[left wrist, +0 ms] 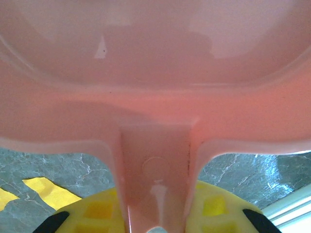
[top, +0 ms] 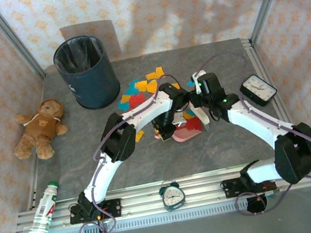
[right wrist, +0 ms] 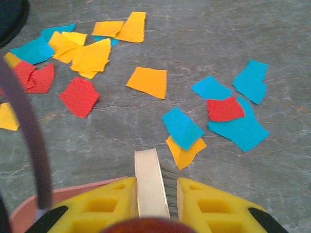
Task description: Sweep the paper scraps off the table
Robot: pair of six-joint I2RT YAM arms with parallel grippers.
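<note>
At the middle of the worktop (top: 72, 154) the two arms meet. The left jaws are clamped tight on the handle of a pink dustpan (left wrist: 155, 97). From the left wrist I can see that handle running straight down between the yellow fingers (left wrist: 97, 209) with no gap on either side, and the pan's broad back spreads across above them. The right jaws are likewise closed on a narrow cream brush handle (right wrist: 147, 174), squeezed between their own yellow fingers (right wrist: 214, 208), with a few thin bristles showing just beside it. Ahead of the right jaws the paper scraps (right wrist: 147, 81) lie flat on the grey stone surface. An orange piece and a teal one overlap just beyond the fingertips, a red-and-teal cluster sits to the right, and a thicker scatter of orange, teal and red lies farther off to the left. A pink edge of the dustpan shows low on the left of that view, close beside the right jaws. From above, most scraps lie between the meeting arms and a dark bin (top: 85, 71) at the back, the nearest just beside its foot, with a few more around the dustpan. A teddy bear (top: 41, 128) lies by the left edge, a bottle (top: 44, 210) at the near left corner, a clock (top: 257, 88) near the right edge, and a small alarm clock (top: 173, 195) on the front rail.
</note>
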